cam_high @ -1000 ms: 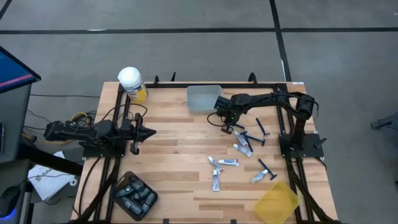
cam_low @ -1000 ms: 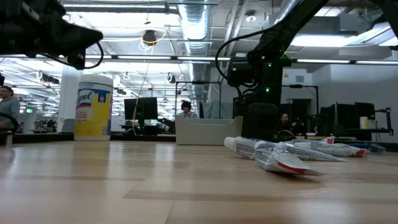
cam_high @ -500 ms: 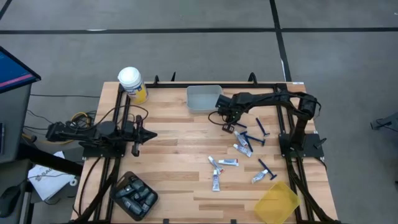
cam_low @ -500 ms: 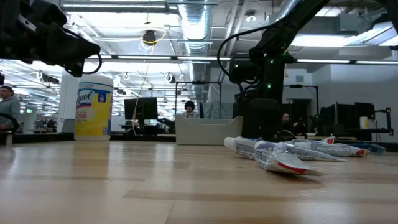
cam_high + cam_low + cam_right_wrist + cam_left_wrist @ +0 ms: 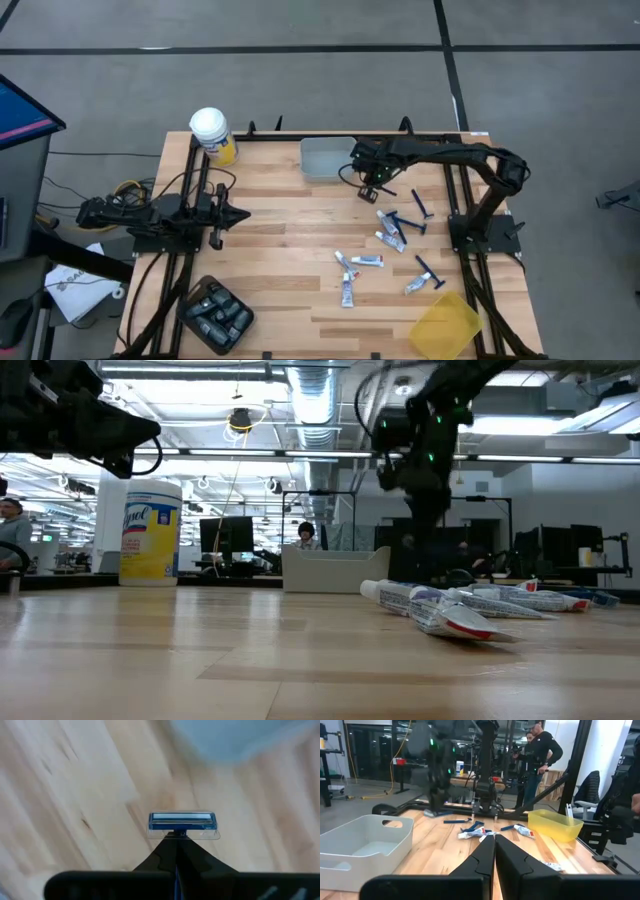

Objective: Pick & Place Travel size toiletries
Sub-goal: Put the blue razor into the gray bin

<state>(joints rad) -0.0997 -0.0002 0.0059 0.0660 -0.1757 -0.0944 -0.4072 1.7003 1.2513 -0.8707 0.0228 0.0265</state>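
Gripping a blue razor (image 5: 183, 824) by its handle, the right gripper (image 5: 372, 180) hangs just beside the grey bin (image 5: 325, 158). The left gripper (image 5: 235, 213), fingers pressed together, waits well away from that bin.

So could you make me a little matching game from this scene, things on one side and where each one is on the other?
Things:
1. razor
2. yellow bin
3. grey bin
4. wipes jar

Places:
A. far left corner of the table
B. near right corner of the table
C. pinched in the right end effector
D. far edge of the table, near the middle

Pairs: 1-C, 2-B, 3-D, 4-A
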